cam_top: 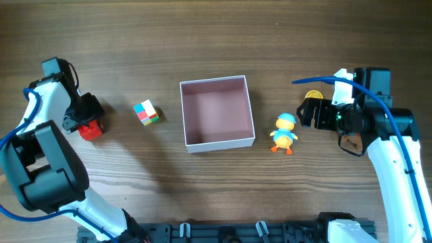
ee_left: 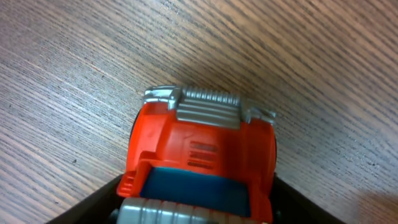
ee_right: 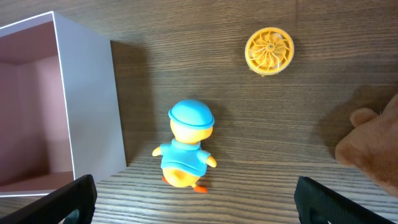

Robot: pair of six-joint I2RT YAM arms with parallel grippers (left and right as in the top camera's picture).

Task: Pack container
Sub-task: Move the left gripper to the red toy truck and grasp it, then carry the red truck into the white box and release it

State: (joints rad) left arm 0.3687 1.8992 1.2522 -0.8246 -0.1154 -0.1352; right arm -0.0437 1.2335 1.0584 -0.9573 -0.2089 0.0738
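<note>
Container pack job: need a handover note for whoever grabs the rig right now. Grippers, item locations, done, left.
Left gripper: fingers flank the red toy car on the table, far left; cannot tell if it is clamped.
Right gripper: open, empty, just right of the duck toy.
Container: mid-table, nothing inside.
Outside it: colored cube to its left, duck near its right wall, yellow disc and a brown fuzzy thing further right.
Done: nothing packed. Left: everything; the car looks like the likely first pick.
</note>
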